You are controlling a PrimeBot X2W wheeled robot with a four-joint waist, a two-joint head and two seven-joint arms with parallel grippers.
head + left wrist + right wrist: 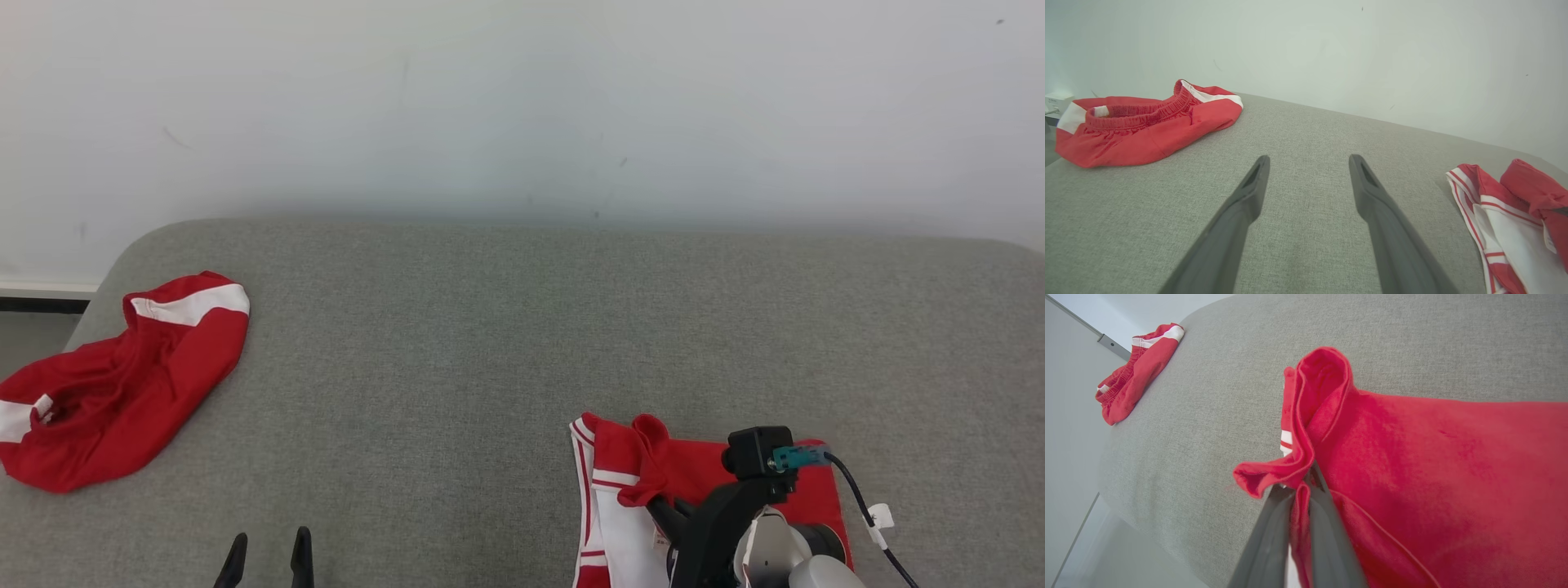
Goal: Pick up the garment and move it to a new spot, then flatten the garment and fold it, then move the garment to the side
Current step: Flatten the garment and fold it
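Backdrop: a plain white wall runs across the far side.
Work area: a wide grey woven-fabric surface with rounded far corners spans the scene from left to right.
Task's thing: a red garment with white striped panels lies at the near right edge of the surface, mostly flat, its striped white side facing left.
Other cloth: crumpled red shorts with white bands and an elastic waist sit at the far left corner, well apart from the garment.
Right gripper: its dark fingers are pressed together on a raised red fold of the garment, which stands up in a loop at the garment's left part.
Left gripper: its fingers are spread fully wide with nothing between them. It hovers at the near left, pointing toward the far side.
Long axis: cannot tell, because the garment's near end runs out of the head view.
Key relation: the garment lies to the right of the left gripper with bare grey fabric between them, so the right arm is much the nearer. Any carry or fold most likely depends on the right arm's pinch, with open surface lying to the left and far side.
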